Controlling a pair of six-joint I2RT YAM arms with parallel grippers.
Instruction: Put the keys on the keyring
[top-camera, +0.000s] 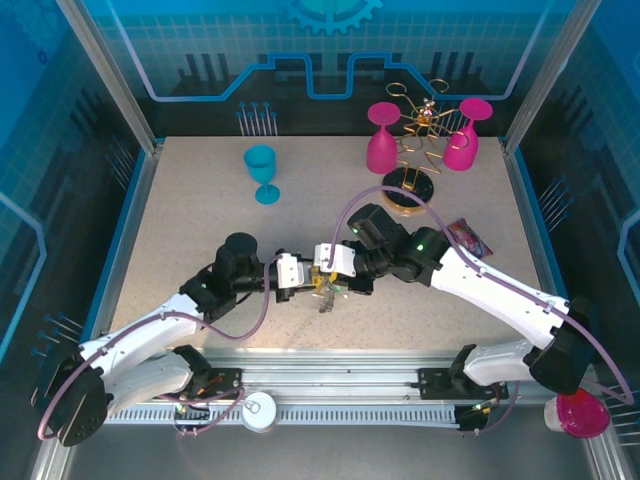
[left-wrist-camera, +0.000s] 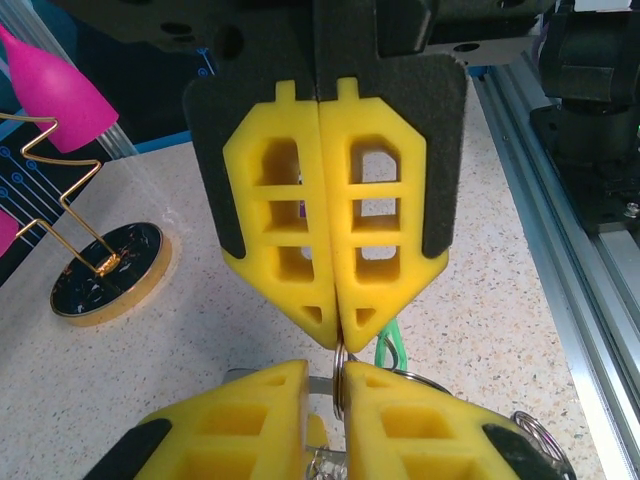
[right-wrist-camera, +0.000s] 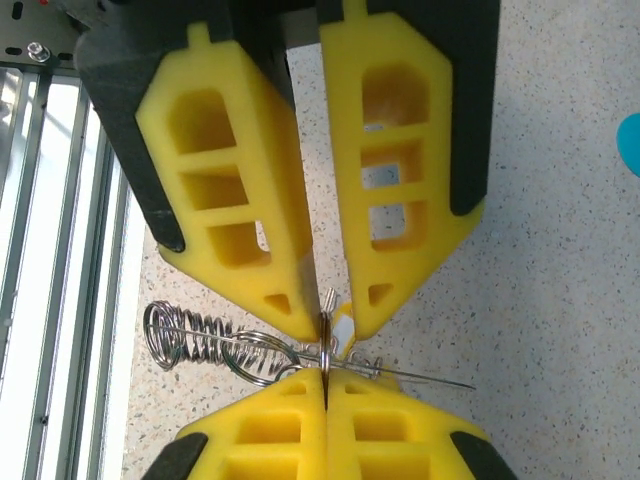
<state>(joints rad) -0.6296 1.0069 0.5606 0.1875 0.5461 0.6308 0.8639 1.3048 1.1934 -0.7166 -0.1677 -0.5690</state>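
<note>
As the two arms meet nose to nose over the middle of the speckled table, everything comes down to one tiny junction. The right gripper is clamped tight, jaws flush, on a thin wire ring at the end of the keyring, a dark grey metal loop with a coiled, bumpy rim. The coil trails off sideways toward the rail side, its long axis lying across the line of the fingers. Directly opposite, tip to tip, the left gripper stands narrow, a sliver apart. It holds no key; its jaws stand partly open around the wire ring, not yet closed on it. A key with a pale yellow head sits right against the wire ring, which stands edge-on between both sets of tips; threaded or not, I can't tell. A green-headed key dangles beside the tips. The left arm looks nearer the job, since it is about to close on that ring.
</note>
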